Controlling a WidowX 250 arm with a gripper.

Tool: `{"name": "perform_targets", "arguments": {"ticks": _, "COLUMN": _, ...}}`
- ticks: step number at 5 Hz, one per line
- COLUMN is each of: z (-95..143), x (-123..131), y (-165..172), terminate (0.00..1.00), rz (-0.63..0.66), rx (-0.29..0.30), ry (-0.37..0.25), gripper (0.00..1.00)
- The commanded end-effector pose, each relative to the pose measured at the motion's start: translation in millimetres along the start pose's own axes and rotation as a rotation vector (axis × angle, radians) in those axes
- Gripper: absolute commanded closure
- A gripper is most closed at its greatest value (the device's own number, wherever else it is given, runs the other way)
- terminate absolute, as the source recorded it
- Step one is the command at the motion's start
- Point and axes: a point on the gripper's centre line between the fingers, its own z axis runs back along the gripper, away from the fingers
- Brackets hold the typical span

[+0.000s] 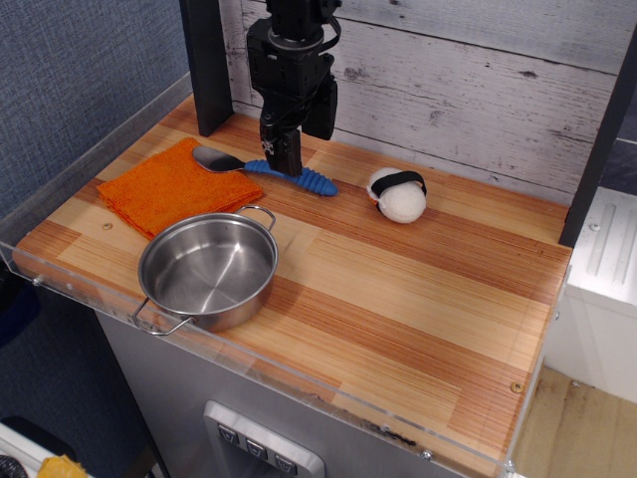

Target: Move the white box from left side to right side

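Observation:
The white box (398,195) is a small white rounded lump with a black band over its top. It lies on the wooden table top (398,289) near the back, right of the middle. My gripper (283,164) hangs at the back left, its black fingers pointing down just over the blue handle of a spoon (289,176). The fingers are wide open with nothing between them. The gripper is well to the left of the white box and apart from it.
An orange cloth (174,186) lies at the left with the spoon's metal bowl (211,157) on its far edge. A steel pot (209,269) stands at the front left. A clear rim edges the table; a dark post (207,60) stands at the back left.

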Motion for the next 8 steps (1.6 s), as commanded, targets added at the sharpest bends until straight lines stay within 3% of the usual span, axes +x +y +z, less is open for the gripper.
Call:
{"name": "perform_targets", "arguments": {"ticks": 1, "z": 0, "x": 0, "y": 0, "terminate": 0.00, "rz": 0.000, "rx": 0.000, "ry": 0.000, "gripper": 0.00}}
{"name": "perform_targets", "arguments": {"ticks": 3, "z": 67, "x": -16, "y": 1, "terminate": 0.00, "rz": 0.029, "rx": -0.072, "ry": -0.039, "gripper": 0.00}}
{"name": "perform_targets", "arguments": {"ticks": 4, "z": 91, "x": -23, "y": 4, "terminate": 0.00, "rz": 0.036, "rx": -0.135, "ry": -0.019, "gripper": 0.00}}
{"name": "perform_targets", "arguments": {"ticks": 5, "z": 102, "x": -31, "y": 6, "terminate": 0.00, "rz": 0.001, "rx": -0.181, "ry": 0.023, "gripper": 0.00}}
{"name": "perform_targets", "arguments": {"ticks": 6, "z": 89, "x": -43, "y": 1, "terminate": 0.00, "rz": -0.169, "rx": -0.082, "ry": -0.070, "gripper": 0.00}}
{"name": "perform_targets", "arguments": {"ticks": 7, "z": 70, "x": -50, "y": -1, "terminate": 0.00, "rz": -0.363, "rx": -0.061, "ry": -0.071, "gripper": 0.00}}
{"name": "perform_targets", "arguments": {"ticks": 8, "z": 52, "x": -52, "y": -5, "terminate": 0.00, "rz": -0.476, "rx": -0.043, "ry": -0.128, "gripper": 0.00}}
